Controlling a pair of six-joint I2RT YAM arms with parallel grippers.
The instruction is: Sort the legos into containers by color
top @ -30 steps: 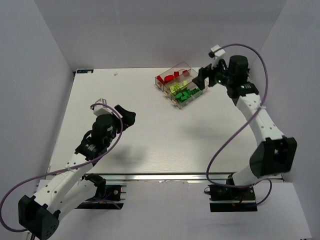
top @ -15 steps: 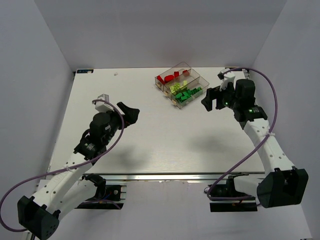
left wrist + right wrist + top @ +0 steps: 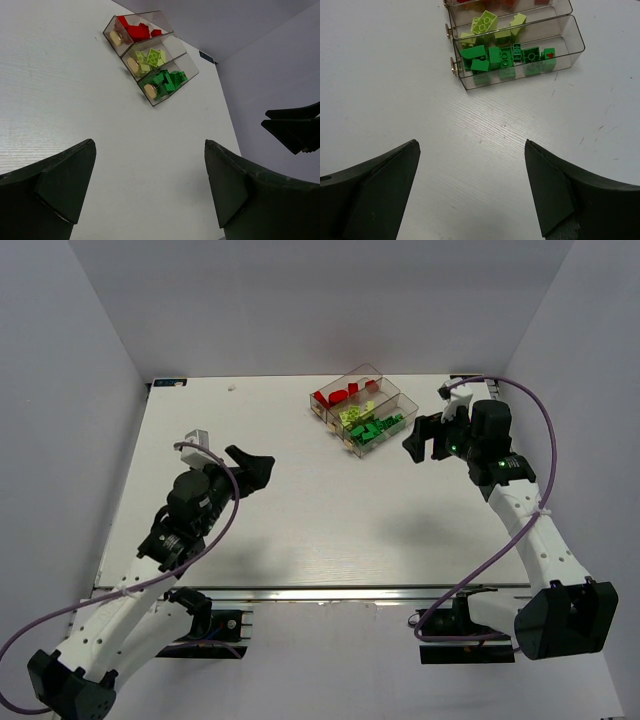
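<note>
Top external view: a white tabletop (image 3: 300, 520) enclosed by pale walls, with both arms reaching out from its near edge. The containers (image 3: 400, 400), three clear compartments joined as one tray, lie at an angle in the far right part of the tabletop. The legos are in the tray by colour: red bricks (image 3: 338, 394) in the far compartment, lime yellow-green bricks (image 3: 352, 415) in the middle one and dark green bricks (image 3: 375, 430) in the near one. In each compartment the bricks are spread along much of its length.

The left pincer (image 3: 262, 466) is over the left half of the tabletop, well apart from the tray, and points toward it. Its jaws stand wide apart, and the left wrist view shows bare tabletop between them, with the tray farther off.

The right pincer (image 3: 416, 437) is near the tray's right corner, apart from it. Its jaws also stand wide apart. In the right wrist view the two dark fingers (image 3: 375, 190) frame bare tabletop, and the dark green compartment lies just beyond them.

The same view shows a small red spot on the rightmost dark green brick. A round brass-coloured knob (image 3: 150, 90) sits at the end of each compartment. Purple cables loop along both arms.
</note>
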